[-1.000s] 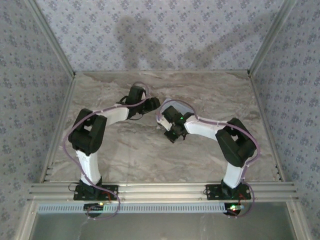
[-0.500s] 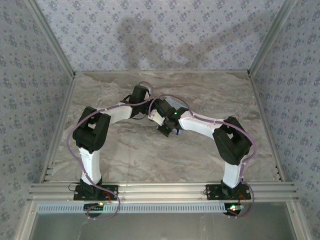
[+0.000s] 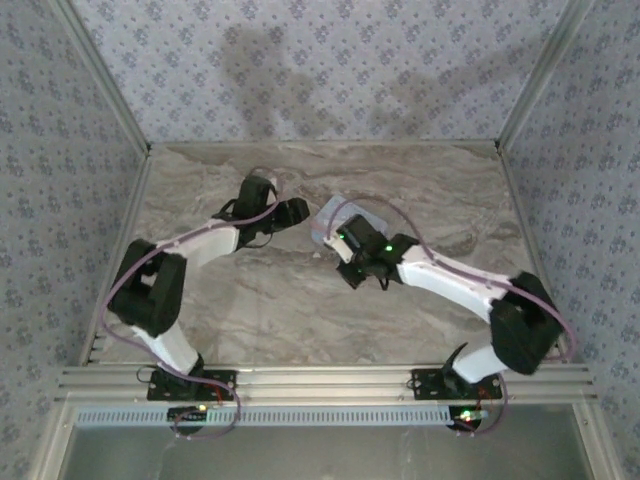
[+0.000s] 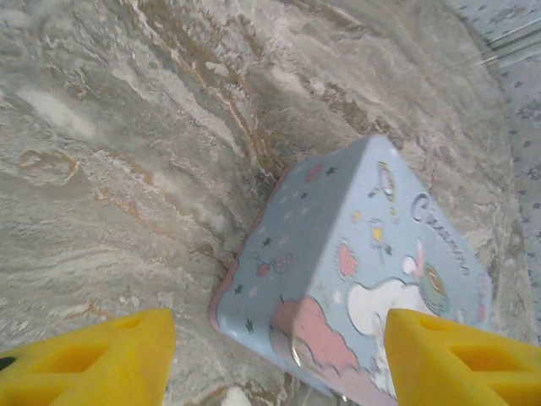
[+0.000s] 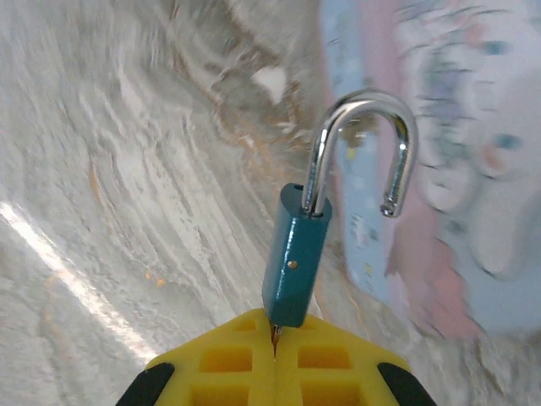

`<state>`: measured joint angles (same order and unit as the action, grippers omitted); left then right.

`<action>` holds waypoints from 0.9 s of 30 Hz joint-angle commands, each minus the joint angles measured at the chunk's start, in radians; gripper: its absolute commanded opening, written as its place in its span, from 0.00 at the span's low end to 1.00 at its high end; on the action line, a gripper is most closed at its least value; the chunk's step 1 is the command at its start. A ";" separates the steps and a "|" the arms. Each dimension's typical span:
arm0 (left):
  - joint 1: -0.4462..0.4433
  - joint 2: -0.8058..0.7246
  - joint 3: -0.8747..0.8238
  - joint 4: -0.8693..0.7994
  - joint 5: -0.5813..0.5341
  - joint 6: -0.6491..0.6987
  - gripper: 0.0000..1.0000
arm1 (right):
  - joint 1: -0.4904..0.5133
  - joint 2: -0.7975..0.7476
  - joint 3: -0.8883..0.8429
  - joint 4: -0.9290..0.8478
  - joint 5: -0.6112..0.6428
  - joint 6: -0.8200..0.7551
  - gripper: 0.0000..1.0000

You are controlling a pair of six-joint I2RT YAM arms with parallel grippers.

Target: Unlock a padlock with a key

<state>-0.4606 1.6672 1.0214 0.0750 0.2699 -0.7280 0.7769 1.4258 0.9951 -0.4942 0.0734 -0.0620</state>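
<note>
Padlock [image 5: 296, 262] lengthwise on key in right fingers' [image 5: 220, 364] pinch, open shackle [image 5: 365, 101] outward; left fingers [image 4: 93, 355] apart.

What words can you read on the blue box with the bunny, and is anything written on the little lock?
"Cinnam...": curly blue letters on the lid of the light-blue tin, seen by the left wrist camera; the end of the word is too blurred to read.
The tin's other marks are pictures, not words; in the right wrist view it is all blurred.
padlock: no writing that I can read.

Padlock [image 5: 294, 266] on key in right hand [image 5: 273, 337], beside tin [image 4: 363, 254]
</note>
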 commanded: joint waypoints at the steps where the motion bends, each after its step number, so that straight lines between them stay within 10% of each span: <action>1: -0.014 -0.099 -0.074 -0.015 -0.082 0.027 0.70 | -0.061 -0.116 -0.038 -0.068 0.015 0.192 0.00; 3: -0.023 -0.147 -0.111 -0.020 -0.109 0.025 0.98 | -0.111 -0.173 -0.067 -0.100 0.012 0.255 0.00; 13: -0.084 -0.332 -0.215 -0.123 -0.233 0.041 0.98 | -0.464 -0.157 -0.149 -0.164 -0.136 0.431 0.00; 27: -0.086 -0.479 -0.313 -0.198 -0.320 0.038 0.98 | -0.515 0.124 -0.100 -0.079 -0.128 0.415 0.00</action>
<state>-0.5453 1.2186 0.7166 -0.0875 -0.0132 -0.7033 0.2676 1.5177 0.8585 -0.5907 -0.0673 0.3447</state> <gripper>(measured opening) 0.981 0.063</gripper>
